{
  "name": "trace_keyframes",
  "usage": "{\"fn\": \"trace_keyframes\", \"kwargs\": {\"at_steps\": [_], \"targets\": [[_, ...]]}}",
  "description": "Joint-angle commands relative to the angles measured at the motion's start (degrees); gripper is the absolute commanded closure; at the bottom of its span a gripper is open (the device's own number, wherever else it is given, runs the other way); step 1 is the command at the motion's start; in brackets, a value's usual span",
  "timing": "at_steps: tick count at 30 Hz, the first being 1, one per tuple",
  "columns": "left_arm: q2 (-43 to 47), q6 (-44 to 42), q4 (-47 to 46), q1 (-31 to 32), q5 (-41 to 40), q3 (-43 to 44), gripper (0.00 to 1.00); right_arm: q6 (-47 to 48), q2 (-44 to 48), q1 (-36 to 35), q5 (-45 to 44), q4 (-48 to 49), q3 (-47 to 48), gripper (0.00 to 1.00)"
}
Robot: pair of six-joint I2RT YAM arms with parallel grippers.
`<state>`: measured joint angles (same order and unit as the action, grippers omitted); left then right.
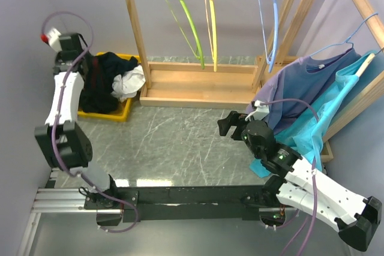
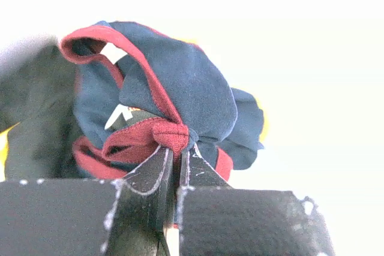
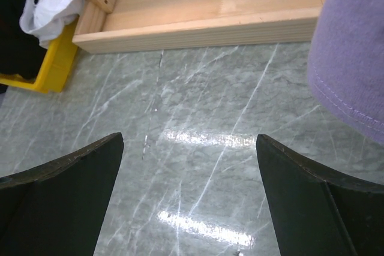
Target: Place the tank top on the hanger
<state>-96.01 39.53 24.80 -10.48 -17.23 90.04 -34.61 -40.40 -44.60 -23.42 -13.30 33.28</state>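
Note:
The tank top (image 2: 180,88) is navy with dark red trim. In the left wrist view it hangs bunched in front of my left gripper (image 2: 177,148), which is shut on a fold of its red trim. In the top view the left gripper (image 1: 90,67) is over the yellow bin, with the tank top (image 1: 95,85) hanging dark beneath it. The lime-green hanger (image 1: 186,19) hangs on the wooden rack's rail at the back. My right gripper (image 1: 231,125) is open and empty above the marble table (image 3: 198,148), its fingers (image 3: 78,178) wide apart.
The yellow bin (image 1: 123,112) at the left holds a black garment (image 1: 114,64) and a white one (image 1: 129,82). The wooden rack (image 1: 198,88) also carries a yellow hanger (image 1: 210,22) and a light blue hanger (image 1: 269,22). Purple (image 1: 300,85) and turquoise garments (image 1: 336,106) hang at the right.

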Motion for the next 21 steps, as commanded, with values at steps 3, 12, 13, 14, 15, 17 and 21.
{"fn": "trace_keyframes", "kwargs": {"at_steps": [3,12,13,14,15,17,21], "targets": [[11.89,-4.54,-5.81,-0.15,8.43,14.8,0.99,1.91,1.91,0.13,1.44,0.64,2.84,0.0],[13.66,-3.59,-16.27,-0.16,20.46,26.31,0.99,2.88,-1.17,0.13,3.29,0.03,7.41,0.0],[13.13,-3.58,-16.1,-0.24,21.88,27.81,0.99,2.97,-1.6,0.04,3.9,0.2,7.68,0.0],[12.6,-3.41,-16.1,-0.16,23.02,30.17,0.99,2.97,-1.7,0.13,4.08,0.29,8.03,0.0],[12.77,-2.62,-16.7,-0.15,25.12,30.8,0.99,3.14,-1.87,0.13,4.17,0.38,8.21,0.0],[13.47,-1.83,-17.93,-0.15,27.51,32.12,0.99,3.58,-2.14,0.13,4.26,0.82,8.73,0.0],[16.28,1.15,-17.76,-0.15,32.42,33.63,0.99,4.64,-2.93,0.04,3.82,-0.41,10.75,0.0]]}}
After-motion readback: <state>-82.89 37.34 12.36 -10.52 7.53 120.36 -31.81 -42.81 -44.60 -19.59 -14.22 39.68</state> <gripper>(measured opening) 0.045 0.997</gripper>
